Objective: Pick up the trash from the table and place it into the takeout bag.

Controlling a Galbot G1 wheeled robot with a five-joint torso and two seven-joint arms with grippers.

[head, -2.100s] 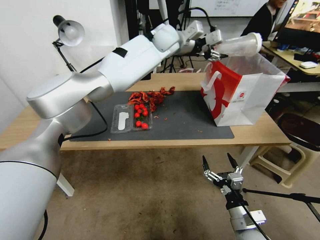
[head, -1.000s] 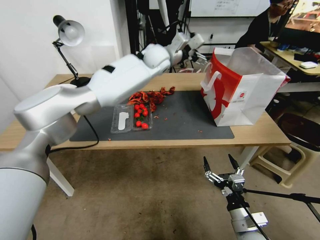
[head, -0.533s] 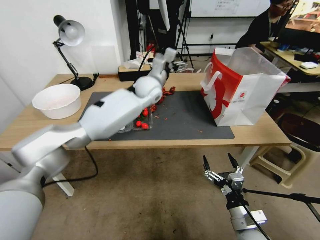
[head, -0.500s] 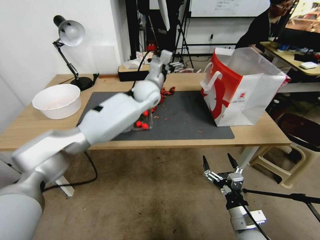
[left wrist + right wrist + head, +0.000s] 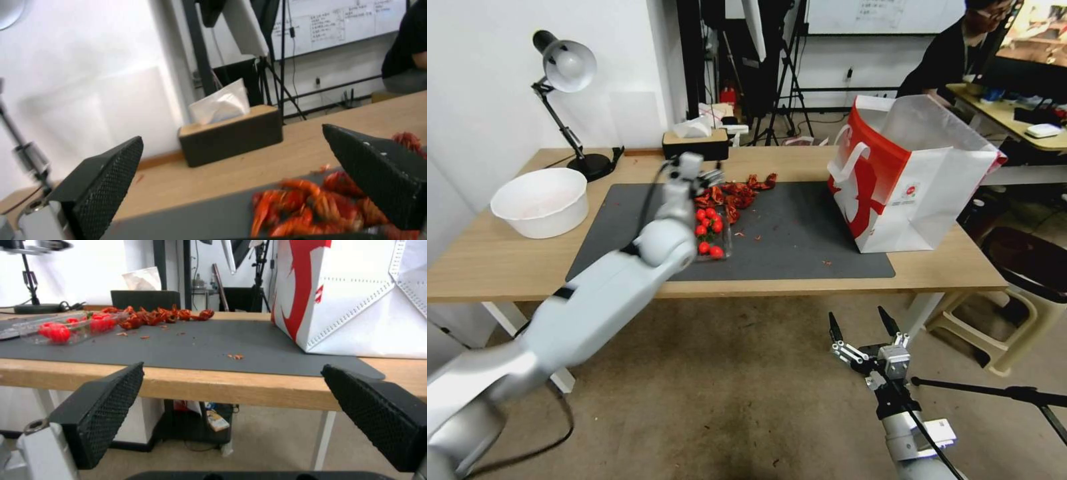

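— Two grippers, which one is working?
— The left gripper [image 5: 710, 177]. It is moving well above the far side of the grey mat [image 5: 800, 240], jaws spread and holding nothing, with the pile of red shells [image 5: 740, 192] ahead and below, to the right. The right gripper [image 5: 864, 331] waits below the table [image 5: 954, 267] edge, fingers also apart and empty.
— What trash is left?
— The shells, the clear tray [image 5: 690, 237] with small red fruit just beside them, and the white bowl [image 5: 540, 200] near the left end. The bag [image 5: 920, 180] stands open on the mat's right end, well apart from all three.
— How should it take the shells?
— I'd judge a loose heap needs a low, centred scoop, closing slowly so pieces bunch instead of scattering. Crumbs already dot the mat, so lifting gently matters, and it should avoid nudging the tray.
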